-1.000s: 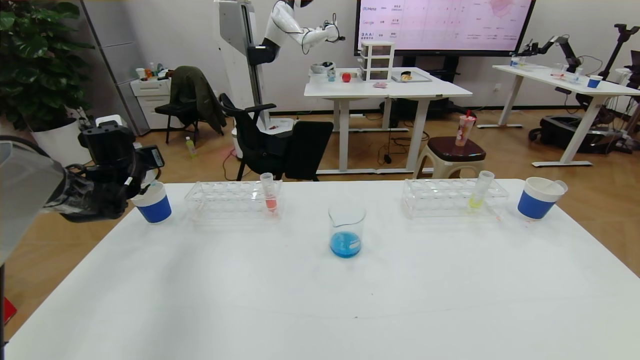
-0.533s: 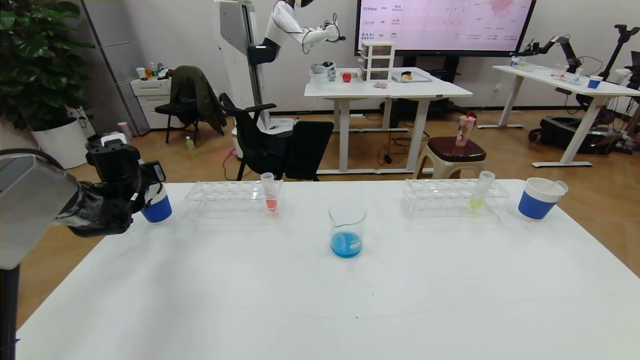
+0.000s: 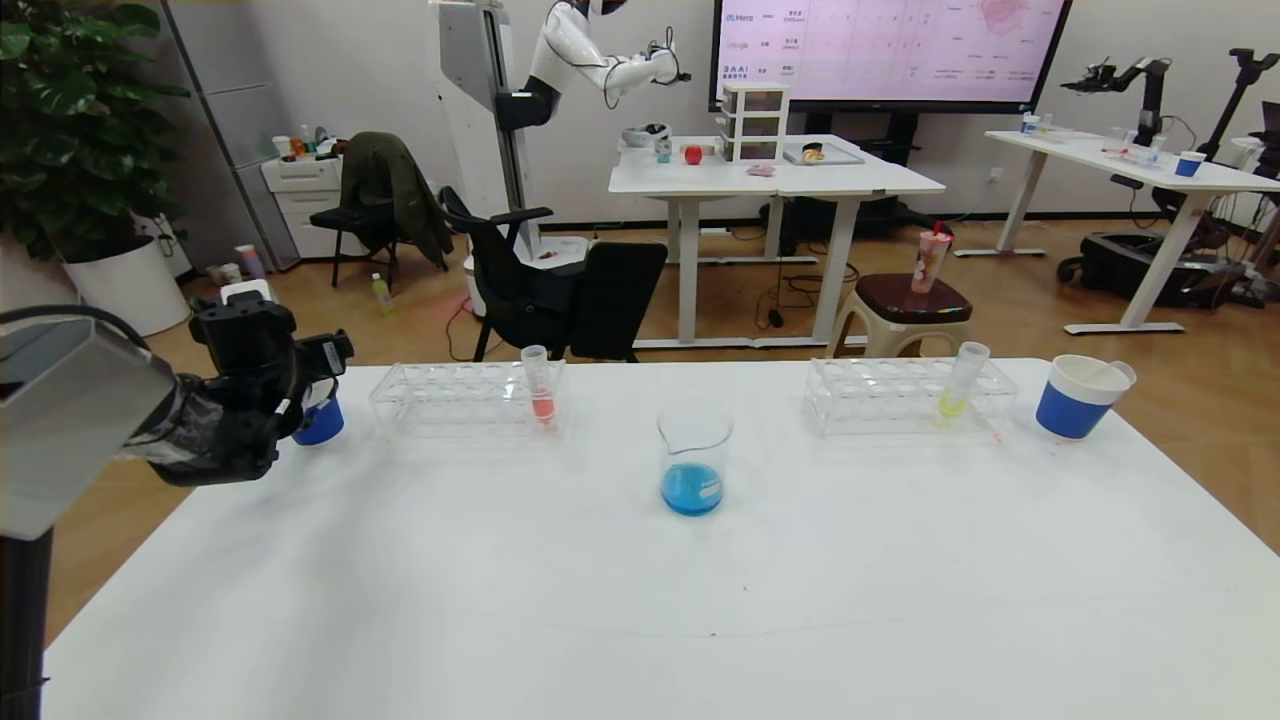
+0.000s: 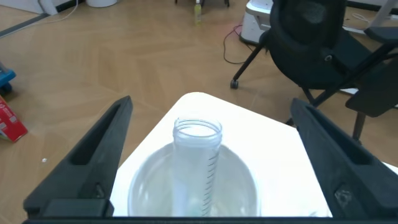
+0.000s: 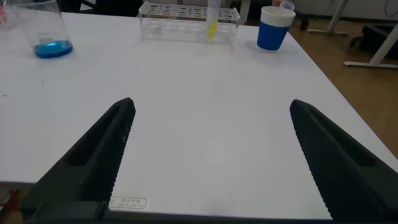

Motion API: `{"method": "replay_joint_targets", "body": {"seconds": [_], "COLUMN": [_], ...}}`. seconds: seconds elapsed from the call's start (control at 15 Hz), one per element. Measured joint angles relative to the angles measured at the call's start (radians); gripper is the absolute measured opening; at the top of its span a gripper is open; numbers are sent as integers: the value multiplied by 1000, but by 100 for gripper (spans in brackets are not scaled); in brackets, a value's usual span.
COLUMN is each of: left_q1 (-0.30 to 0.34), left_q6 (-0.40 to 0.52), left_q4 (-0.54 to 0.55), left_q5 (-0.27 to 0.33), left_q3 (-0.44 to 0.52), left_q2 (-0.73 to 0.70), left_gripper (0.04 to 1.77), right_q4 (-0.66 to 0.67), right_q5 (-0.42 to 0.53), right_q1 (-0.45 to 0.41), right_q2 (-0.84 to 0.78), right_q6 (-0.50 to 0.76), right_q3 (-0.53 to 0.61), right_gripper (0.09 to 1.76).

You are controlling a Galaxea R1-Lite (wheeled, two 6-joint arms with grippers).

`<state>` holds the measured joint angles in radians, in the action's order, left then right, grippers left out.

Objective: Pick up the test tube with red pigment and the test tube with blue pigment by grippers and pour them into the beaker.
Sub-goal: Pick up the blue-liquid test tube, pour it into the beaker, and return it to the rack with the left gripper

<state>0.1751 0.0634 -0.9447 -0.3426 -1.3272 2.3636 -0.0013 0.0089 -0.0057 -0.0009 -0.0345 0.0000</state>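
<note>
The beaker (image 3: pixel 693 460) stands mid-table with blue liquid in its bottom; it also shows in the right wrist view (image 5: pixel 46 31). My left gripper (image 3: pixel 318 385) is open and hangs over the left paper cup (image 3: pixel 320 427). In the left wrist view a clear tube (image 4: pixel 198 155) with no liquid showing stands in that cup (image 4: pixel 143 186), between my open fingers (image 4: pixel 211 106) and untouched. No tube with blue liquid shows. My right gripper (image 5: pixel 211 104) is open and empty over bare table; it is out of the head view.
A coral-red tube (image 3: pixel 540 385) stands in the left rack (image 3: pixel 440 400). A yellow-liquid tube (image 3: pixel 958 385) stands in the right rack (image 3: pixel 880 400). The right paper cup (image 3: pixel 1075 405) holds a leaning clear tube (image 3: pixel 1115 375). The table's left edge is near my left arm.
My left arm has moved down, so the gripper now covers most of the left paper cup. The beaker, racks and tubes have not moved.
</note>
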Motion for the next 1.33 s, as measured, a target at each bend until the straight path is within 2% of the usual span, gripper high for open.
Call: {"method": "replay_joint_targets", "body": {"seconds": [0.33, 0.53, 0.73, 0.93, 1.0, 1.13, 1.33], "left_q1": [-15, -96, -203, -263, -274, -286, -293], "left_q6": [-19, -40, -45, -75, -111, -194, -247], "left_q4": [29, 79, 79, 64, 46, -30, -130], "left_q5": [7, 9, 4, 3, 3, 1, 0], "left_q3": [-16, -51, -34, 61, 106, 209, 393], "left_q2": [-53, -119, -167, -244, -279, -349, -490], "left_gripper": [175, 175, 175, 175, 175, 175, 175], "right_q4": [0, 0, 0, 0, 0, 0, 0], "right_q5": [0, 0, 0, 0, 0, 0, 0], "right_q1": [0, 0, 0, 0, -1, 0, 0], "right_q2": [0, 0, 0, 0, 0, 0, 0], "right_q6": [0, 0, 0, 0, 0, 0, 0], "right_q3": [0, 0, 0, 0, 0, 0, 0], "right_gripper": [174, 174, 174, 174, 174, 174, 174]}}
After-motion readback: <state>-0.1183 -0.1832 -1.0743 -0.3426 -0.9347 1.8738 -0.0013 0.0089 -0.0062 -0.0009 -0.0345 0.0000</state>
